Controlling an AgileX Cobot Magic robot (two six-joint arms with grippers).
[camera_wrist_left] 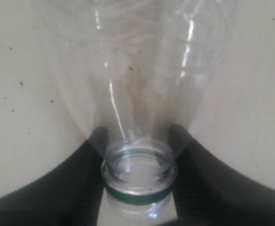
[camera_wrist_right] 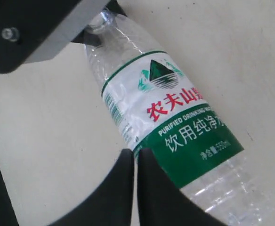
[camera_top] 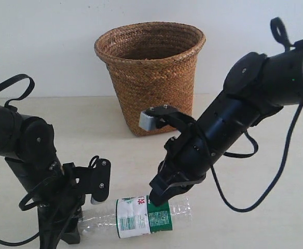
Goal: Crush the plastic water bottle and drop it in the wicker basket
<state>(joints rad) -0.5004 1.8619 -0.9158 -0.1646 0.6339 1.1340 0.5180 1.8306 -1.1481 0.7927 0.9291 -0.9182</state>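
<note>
Pinches bottle (camera_top: 141, 217) by its stiff neck in left claw (camera_wrist_left: 138, 136), flat on table (camera_top: 281, 228) before basket (camera_top: 151, 88); moves right claw (camera_wrist_right: 135, 155), tips together, above label (camera_wrist_right: 175, 113); looks empty, light, thin-walled, slick; likely crushes easiest mid-body.

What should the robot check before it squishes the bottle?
1. Is the plastic water bottle lying down with its cap off so air gets out? ok.
2. Does the left gripper have its jaws hugging the neck? ok.
3. Are the right gripper jaws shut with the tip by the green label? ok.
4. Is the tip pressing yet? cannot tell.
5. Is the bottle squashed flat? not ok, it looks round.
6. Is the wicker basket upright with its mouth open? ok.
</note>
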